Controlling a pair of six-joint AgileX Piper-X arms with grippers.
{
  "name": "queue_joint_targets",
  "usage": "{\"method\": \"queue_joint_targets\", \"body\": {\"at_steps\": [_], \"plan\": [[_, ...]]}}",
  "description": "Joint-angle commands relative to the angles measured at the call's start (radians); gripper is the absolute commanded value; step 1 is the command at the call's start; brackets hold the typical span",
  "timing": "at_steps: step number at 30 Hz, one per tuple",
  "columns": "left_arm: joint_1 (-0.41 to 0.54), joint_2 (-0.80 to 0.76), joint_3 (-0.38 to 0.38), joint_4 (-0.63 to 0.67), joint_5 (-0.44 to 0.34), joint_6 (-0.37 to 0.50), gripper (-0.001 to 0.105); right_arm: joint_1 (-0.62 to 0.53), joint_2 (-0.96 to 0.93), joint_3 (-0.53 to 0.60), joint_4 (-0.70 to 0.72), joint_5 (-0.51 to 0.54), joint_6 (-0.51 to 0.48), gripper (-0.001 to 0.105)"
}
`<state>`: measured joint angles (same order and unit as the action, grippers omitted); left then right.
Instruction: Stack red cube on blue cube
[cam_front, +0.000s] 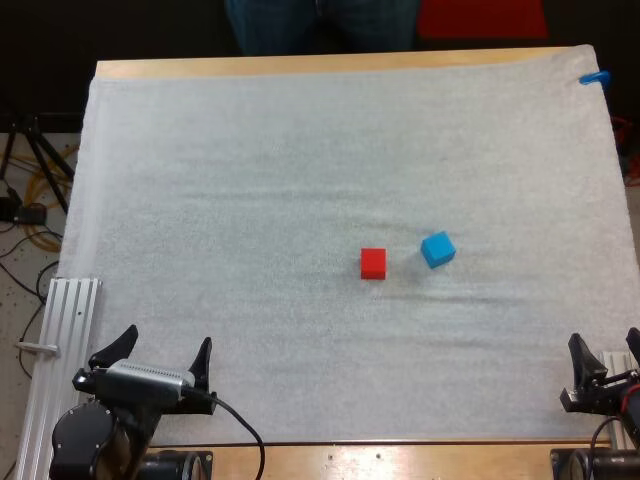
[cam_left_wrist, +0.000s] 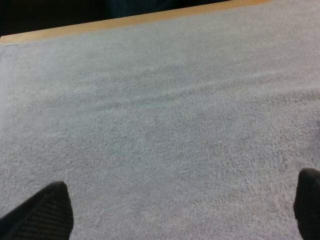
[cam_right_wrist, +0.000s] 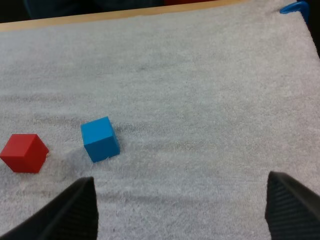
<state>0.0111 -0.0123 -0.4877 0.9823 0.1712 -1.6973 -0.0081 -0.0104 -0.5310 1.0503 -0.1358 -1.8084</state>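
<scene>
Your small red cube (cam_front: 373, 263) sits mid-way across the white mat (cam_front: 250, 150), just left of the slightly turned bright blue cube (cam_front: 437, 249) and not touching it. Your left gripper (cam_front: 165, 343) and right gripper (cam_front: 606, 345) sit at the mat's near edge, fingers spread and empty. The red cube looks about equally far from each, with the blue one on the right arm's side.

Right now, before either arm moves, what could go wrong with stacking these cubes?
1. The red cube sits close beside the blue cube, so a finger of the open right gripper might nudge the blue one while grasping.
2. The blue cube is turned askew to the red, so the stack could land misaligned and slip off.
</scene>
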Motion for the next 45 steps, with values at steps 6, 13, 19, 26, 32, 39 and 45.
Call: {"method": "queue_joint_targets", "body": {"at_steps": [6, 13, 19, 26, 32, 39, 45], "plan": [[-0.002, -0.133, -0.005, -0.008, 0.006, -0.002, 0.087, 0.002, -0.004, -0.002, -0.007, -0.002, 0.0, 0.067], [-0.002, -0.127, -0.014, -0.01, 0.069, 0.008, 0.087, 0.002, -0.004, -0.002, -0.007, -0.01, 0.0, 0.067], [-0.002, 0.011, -0.103, -0.008, 0.184, 0.036, 0.087, 0.002, -0.004, -0.006, 0.002, -0.026, 0.0, 0.067], [-0.101, 0.238, -0.238, -0.008, 0.233, 0.102, 0.087, 0.002, -0.001, -0.047, 0.041, -0.038, -0.016, 0.067], [-0.235, 0.395, -0.334, 0.059, 0.236, 0.148, 0.087, 0.002, 0.051, -0.098, 0.081, -0.093, -0.033, 0.067], [-0.304, 0.452, -0.342, 0.068, 0.246, 0.161, 0.087, 0.002, 0.147, -0.157, 0.091, -0.18, -0.056, 0.067], [-0.304, 0.452, -0.342, 0.068, 0.246, 0.161, 0.087, 0.002, 0.286, -0.229, 0.091, -0.297, -0.094, 0.067]]}}
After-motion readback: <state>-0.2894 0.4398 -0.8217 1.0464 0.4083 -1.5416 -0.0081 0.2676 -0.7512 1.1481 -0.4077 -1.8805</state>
